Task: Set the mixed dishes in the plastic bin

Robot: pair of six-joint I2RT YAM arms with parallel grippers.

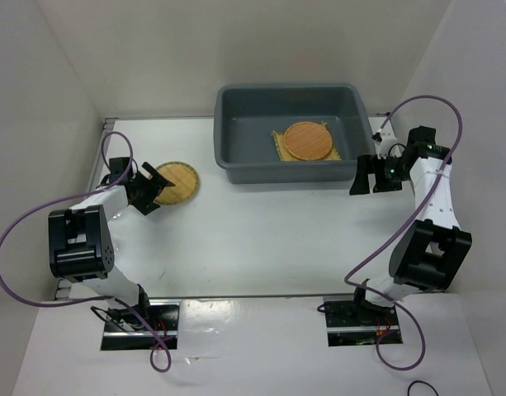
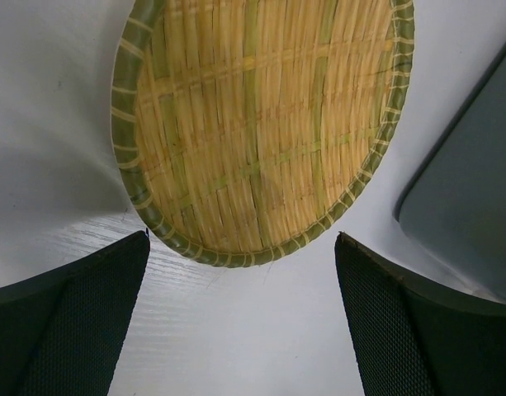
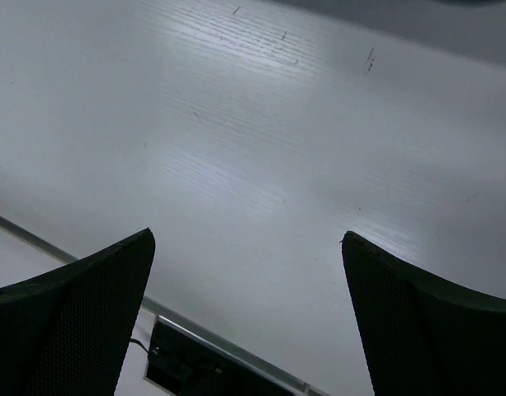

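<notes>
Lying flat, green-rimmed disc (image 2: 253,124), left hand (image 2: 242,241) spread

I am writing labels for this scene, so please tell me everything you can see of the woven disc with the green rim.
The woven green-rimmed disc is round, made of yellow bamboo-like strips with a few green ones and bound by a green rim. It looks intact and lies flat on the white table, left of the grey bin and apart from it. The left gripper is open, with its fingers to either side of the disc's near edge. No contact shows.

Open table (image 1: 269,239) mid-field; bin (image 1: 286,175) wall blocks far side.
</notes>
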